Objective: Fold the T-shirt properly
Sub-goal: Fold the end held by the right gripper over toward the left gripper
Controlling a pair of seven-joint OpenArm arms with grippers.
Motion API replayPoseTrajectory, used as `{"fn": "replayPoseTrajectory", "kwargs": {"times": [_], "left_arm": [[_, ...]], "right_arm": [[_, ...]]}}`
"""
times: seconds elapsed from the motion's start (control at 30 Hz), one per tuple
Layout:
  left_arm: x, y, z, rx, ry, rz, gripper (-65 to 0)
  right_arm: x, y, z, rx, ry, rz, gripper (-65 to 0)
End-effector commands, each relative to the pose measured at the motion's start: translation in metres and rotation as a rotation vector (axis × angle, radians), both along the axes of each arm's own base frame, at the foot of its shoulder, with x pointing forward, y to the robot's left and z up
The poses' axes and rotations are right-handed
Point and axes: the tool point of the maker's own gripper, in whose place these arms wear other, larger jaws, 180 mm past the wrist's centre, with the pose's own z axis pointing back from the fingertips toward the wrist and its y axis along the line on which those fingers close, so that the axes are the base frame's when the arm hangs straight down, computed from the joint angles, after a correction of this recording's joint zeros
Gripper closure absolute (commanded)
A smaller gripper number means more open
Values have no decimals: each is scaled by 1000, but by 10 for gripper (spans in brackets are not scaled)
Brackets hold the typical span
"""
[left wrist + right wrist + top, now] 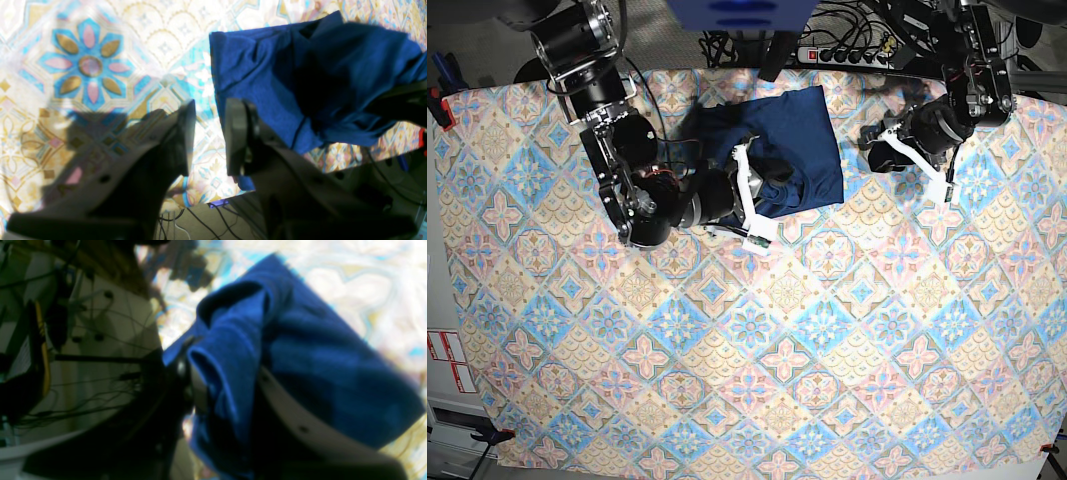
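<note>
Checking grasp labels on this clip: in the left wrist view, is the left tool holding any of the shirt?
No, the left tool stands slightly open with only tablecloth showing between its jaws, and the T-shirt lies beyond it.

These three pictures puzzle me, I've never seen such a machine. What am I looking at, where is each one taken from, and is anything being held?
It is a robot with two arms. The base view looks straight down on a table covered by a patterned tablecloth. On it lies a partly folded dark blue T-shirt. The other two pictures come from cameras on the wrists, looking along each gripper. The right gripper has a fold of the shirt between its fingers, with cloth draped over them. The left gripper is slightly open and holds nothing; the tablecloth shows between its fingers, beside the shirt's edge.
</note>
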Motion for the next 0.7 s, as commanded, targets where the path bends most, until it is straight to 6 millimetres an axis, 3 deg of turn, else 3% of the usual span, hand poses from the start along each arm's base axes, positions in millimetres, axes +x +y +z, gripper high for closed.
{"fn": "replayPoseTrajectory", "kwargs": {"times": [0.0,0.1,0.27,0.4,0.53,0.67], "left_arm": [[6,2,8,1,-36,1,-141],[6,2,8,2,-35,1,-141],[7,1,8,0,-36,-1,-141],[8,2,8,1,-38,1,-141],[7,-2,8,-9,-36,-9,-141],[11,-14,11,-10,-46,-64,-143]], "right_arm": [[14,10,22,63,-52,3,-83],[8,19,23,59,-64,51,-110],[8,24,25,53,-78,78,-238],[10,23,27,51,-92,77,-232],[45,-25,20,-51,-180,-47,-232],[73,-92,19,-137,-221,-185,-232]]}}
